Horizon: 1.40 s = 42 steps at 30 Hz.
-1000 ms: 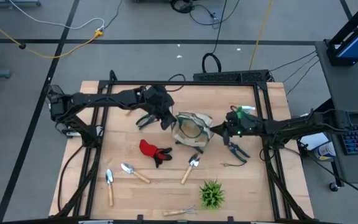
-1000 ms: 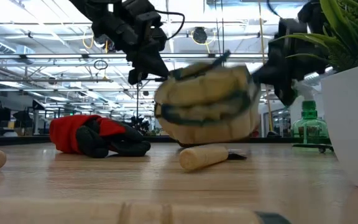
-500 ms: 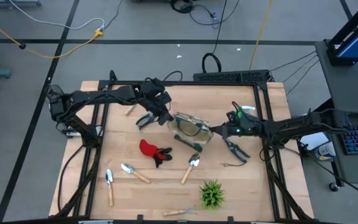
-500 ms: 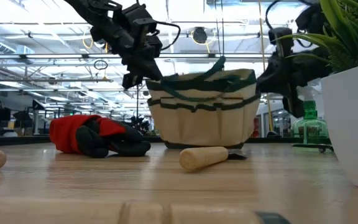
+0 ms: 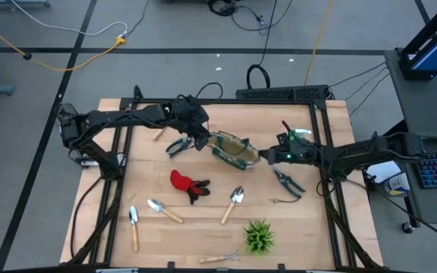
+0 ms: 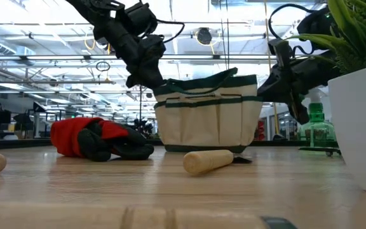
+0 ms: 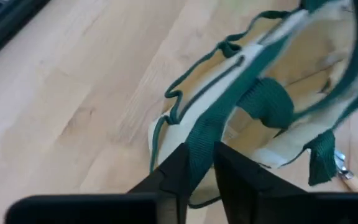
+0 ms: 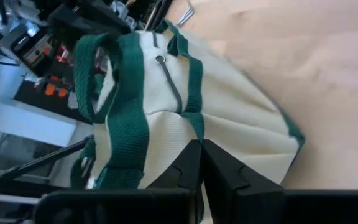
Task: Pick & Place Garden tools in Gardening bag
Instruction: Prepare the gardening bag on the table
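The gardening bag (image 5: 234, 149) stood upright near the middle of the table (image 5: 309, 227), stretched between the two arms. The left gripper (image 5: 200, 139) was at the bag's left end with a green strap (image 7: 211, 132) running between its fingers; whether they were pinching it or letting go could not be told. The right gripper (image 5: 268, 157) was at the opposite end, its fingers closed together against the bag's fabric, probably pinching the rim. Nothing seemed to be packed: the red-and-black glove (image 5: 187, 184), three trowels (image 5: 234, 203) (image 5: 163, 210) (image 5: 133, 226) and a small rake (image 5: 221, 258) lay on the near half, one pair of shears (image 5: 179, 144) just beside the left gripper, another (image 5: 287, 180) near the right arm. All the tools remained to be collected, the plant (image 5: 258, 236) aside
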Each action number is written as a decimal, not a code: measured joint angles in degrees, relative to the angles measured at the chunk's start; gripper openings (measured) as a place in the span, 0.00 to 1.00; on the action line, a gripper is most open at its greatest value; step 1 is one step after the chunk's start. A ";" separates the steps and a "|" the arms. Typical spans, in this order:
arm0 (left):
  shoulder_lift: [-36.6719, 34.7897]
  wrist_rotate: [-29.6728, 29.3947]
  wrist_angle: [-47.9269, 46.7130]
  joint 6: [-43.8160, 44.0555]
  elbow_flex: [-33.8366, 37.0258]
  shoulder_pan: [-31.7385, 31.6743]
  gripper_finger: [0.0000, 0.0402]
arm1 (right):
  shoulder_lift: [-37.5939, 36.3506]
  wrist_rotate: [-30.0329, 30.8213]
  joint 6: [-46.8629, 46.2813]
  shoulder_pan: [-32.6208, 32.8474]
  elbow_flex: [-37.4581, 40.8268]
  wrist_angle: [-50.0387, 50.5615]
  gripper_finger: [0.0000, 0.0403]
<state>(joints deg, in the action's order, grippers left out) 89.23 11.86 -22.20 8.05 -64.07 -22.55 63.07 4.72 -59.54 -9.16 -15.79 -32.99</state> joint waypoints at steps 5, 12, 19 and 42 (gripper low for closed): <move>0.00 -0.11 1.85 -4.11 0.00 0.42 0.29 | 0.00 -0.21 5.67 -1.14 0.00 -0.02 0.06; 0.00 -2.60 6.76 -14.87 0.00 1.56 0.33 | -0.02 -0.23 12.67 -1.16 0.00 -0.07 0.19; 0.00 -8.15 10.98 -22.20 0.00 3.50 0.33 | -0.04 -0.44 21.40 -1.16 0.00 -0.08 0.29; 5.44 -18.28 25.61 -40.66 0.00 14.31 0.43 | -7.64 -0.30 40.82 -1.12 0.05 5.46 0.50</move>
<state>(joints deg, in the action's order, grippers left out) 94.68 -6.42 3.40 -32.61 -64.07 -8.24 55.42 4.43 -18.72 -10.28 -15.74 -27.54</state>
